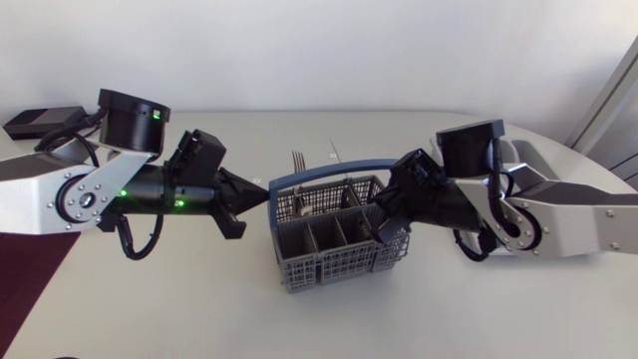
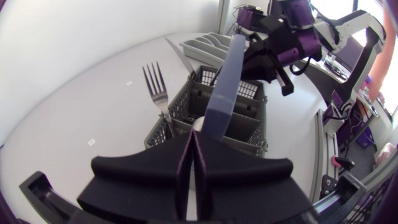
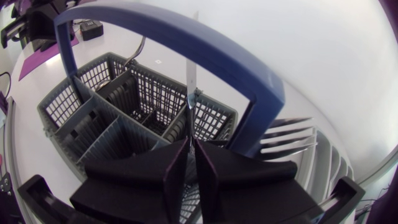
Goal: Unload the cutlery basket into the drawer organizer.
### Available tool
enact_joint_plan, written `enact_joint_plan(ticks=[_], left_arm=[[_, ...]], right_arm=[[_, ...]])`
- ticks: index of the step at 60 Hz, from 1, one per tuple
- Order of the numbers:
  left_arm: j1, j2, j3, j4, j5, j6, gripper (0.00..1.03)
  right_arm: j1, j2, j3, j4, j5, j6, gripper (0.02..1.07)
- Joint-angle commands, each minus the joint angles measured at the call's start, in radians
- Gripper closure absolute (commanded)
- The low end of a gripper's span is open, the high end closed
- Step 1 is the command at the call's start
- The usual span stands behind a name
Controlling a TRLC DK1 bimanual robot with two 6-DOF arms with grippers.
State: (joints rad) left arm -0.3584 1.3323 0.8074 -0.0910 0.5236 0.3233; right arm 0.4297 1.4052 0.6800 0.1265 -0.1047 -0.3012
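From above, the cutlery basket (image 1: 339, 234) sits in the middle of the tabletop (image 1: 199, 309). The left claw (image 1: 257, 191) is at one end and the right claw (image 1: 382, 217) is at the other.

From the left wrist, the left claw is pinched narrow and holds nothing. A fork (image 2: 155, 84) and a knife (image 2: 177, 53) stand ahead in the basket. The drawer organizer (image 2: 208, 43) lies beyond.

From the right wrist, the right claw is narrow too, with the knife straight ahead. I think it is about to pick. It must lift next.

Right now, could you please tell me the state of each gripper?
Left gripper: closed, nothing visibly held, tips just short of the basket handle.
Right gripper: closed on the knife.
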Motion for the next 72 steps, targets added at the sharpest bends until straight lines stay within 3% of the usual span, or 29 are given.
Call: enact_joint_plan(ticks=[1,13,24,33,42,57,65,72], left_arm=[[-0.037,-0.031,-0.039,-0.021,0.019,0.026,1.0],[-0.08,-0.07,-0.071,-0.029,0.018,0.023,1.0],[0.006,-0.051,-0.043,-0.012,0.015,0.023,1.0],[0.07,0.028,-0.013,0.068,0.012,0.011,0.97],[0.079,0.168,0.059,0.114,-0.013,-0.009,0.97],[0.091,0.377,0.211,0.117,-0.02,-0.041,0.97],[0.082,0.409,0.22,0.145,-0.033,-0.041,0.97],[0.05,0.415,0.2,0.157,-0.068,-0.024,0.98]], right_arm=[[-0.011,0.034,0.018,0.019,-0.006,-0.026,0.92],[-0.035,0.014,0.013,0.019,-0.027,-0.033,0.92],[-0.025,-0.193,-0.062,-0.08,-0.029,-0.032,0.92],[0.012,-0.347,-0.128,-0.18,-0.023,-0.027,0.92],[0.02,-0.451,-0.166,-0.274,-0.026,-0.026,0.92],[0.023,-0.492,-0.244,-0.312,-0.027,-0.024,0.92],[0.024,-0.486,-0.258,-0.349,-0.027,-0.026,0.92],[0.023,-0.419,-0.27,-0.303,-0.015,-0.027,0.92]])
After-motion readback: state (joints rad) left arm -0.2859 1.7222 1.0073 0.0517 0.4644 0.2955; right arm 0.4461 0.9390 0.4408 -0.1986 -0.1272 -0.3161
